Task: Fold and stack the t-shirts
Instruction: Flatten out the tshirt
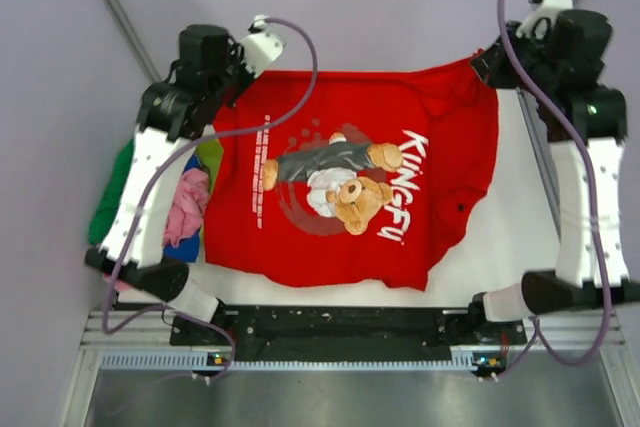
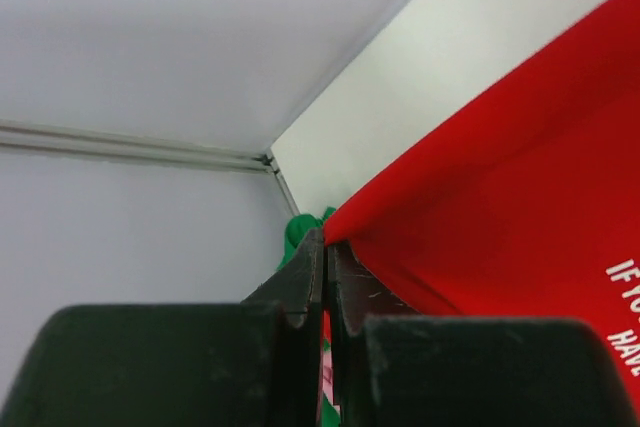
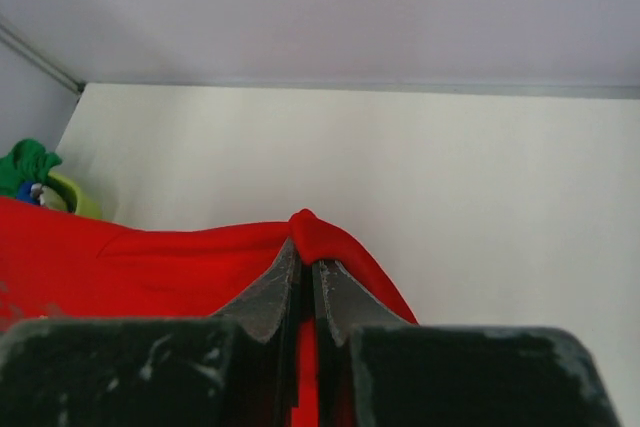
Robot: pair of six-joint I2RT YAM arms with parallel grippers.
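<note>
One red teddy-bear t-shirt hangs in the air print-up at centre, its far corners at 11 and 1 o'clock pinched in the clamped left gripper and right gripper, likely a fling to spread the shirt out before it is laid down and folded.

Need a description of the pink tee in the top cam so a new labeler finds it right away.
Start at the red teddy-bear t-shirt held above the white table. Off its left edge, beside the left arm's white link, lies a heap of clothes. The pink t-shirt is the crumpled lump there, the larger pink piece, bordered by blue cloth, with green cloth beyond the arm.
</note>
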